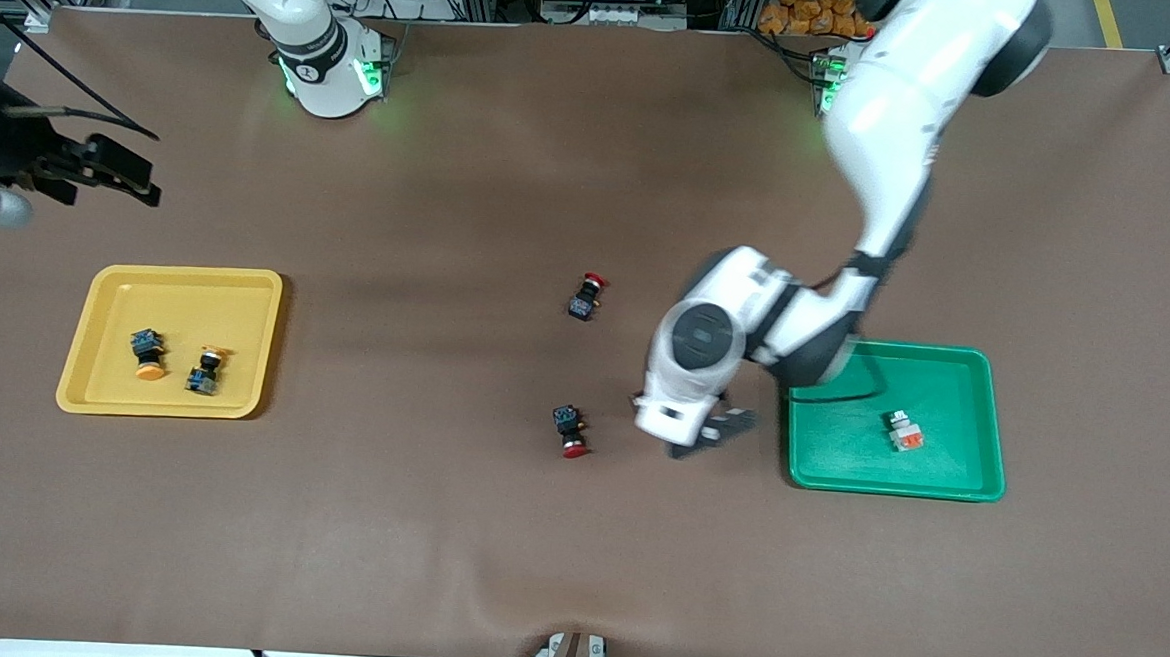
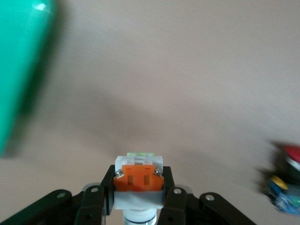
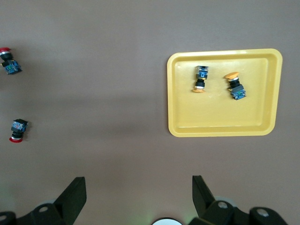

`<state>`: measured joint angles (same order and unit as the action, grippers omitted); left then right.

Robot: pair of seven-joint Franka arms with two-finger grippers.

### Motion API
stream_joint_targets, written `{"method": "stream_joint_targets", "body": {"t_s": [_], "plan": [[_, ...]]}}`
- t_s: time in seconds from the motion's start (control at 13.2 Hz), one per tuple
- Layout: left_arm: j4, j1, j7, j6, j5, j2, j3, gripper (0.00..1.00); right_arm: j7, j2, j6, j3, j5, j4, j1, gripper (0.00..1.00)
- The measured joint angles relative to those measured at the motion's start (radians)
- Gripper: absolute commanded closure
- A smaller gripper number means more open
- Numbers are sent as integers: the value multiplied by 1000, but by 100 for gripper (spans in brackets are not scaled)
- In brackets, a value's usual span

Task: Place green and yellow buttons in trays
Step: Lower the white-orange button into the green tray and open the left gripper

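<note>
My left gripper is shut on a white-and-silver button with an orange block, up over the table just beside the green tray. The tray's corner shows in the left wrist view. A second white-and-orange button lies in the green tray. The yellow tray holds two black buttons with orange-yellow caps; they also show in the right wrist view. My right gripper is open and empty, up in the air near the right arm's end of the table.
Two black switches with red caps lie mid-table: one farther from the front camera, one nearer, beside my left gripper and also in the left wrist view. The yellow tray's rim shows in the right wrist view.
</note>
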<state>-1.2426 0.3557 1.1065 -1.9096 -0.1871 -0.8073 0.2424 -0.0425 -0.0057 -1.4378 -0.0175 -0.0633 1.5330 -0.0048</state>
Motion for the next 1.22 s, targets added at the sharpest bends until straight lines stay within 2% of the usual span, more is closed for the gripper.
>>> {"method": "stream_joint_targets", "body": {"t_s": [0.15, 0.53, 0.61, 0.68, 0.76, 1.22], "plan": [[-40, -91, -10, 50, 2, 50, 0, 100, 0, -18, 23, 16, 0, 0, -1, 0], [-206, -315, -150, 33, 2, 97, -1, 100, -37, -26, 69, 15, 0, -4, 0, 0], [-226, -349, -166, 16, 2, 97, 0, 92, -39, -27, 69, 15, 0, -4, 0, 0], [-237, -371, -174, 2, 2, 97, 0, 57, -40, -27, 69, 15, 0, -4, 0, 0], [-243, -380, -176, -7, 2, 97, 1, 1, -41, -27, 68, 14, 0, -4, 0, 0], [-242, -375, -179, -27, 2, 130, 11, 0, -45, -27, 64, 14, 0, -11, 0, 0]]}}
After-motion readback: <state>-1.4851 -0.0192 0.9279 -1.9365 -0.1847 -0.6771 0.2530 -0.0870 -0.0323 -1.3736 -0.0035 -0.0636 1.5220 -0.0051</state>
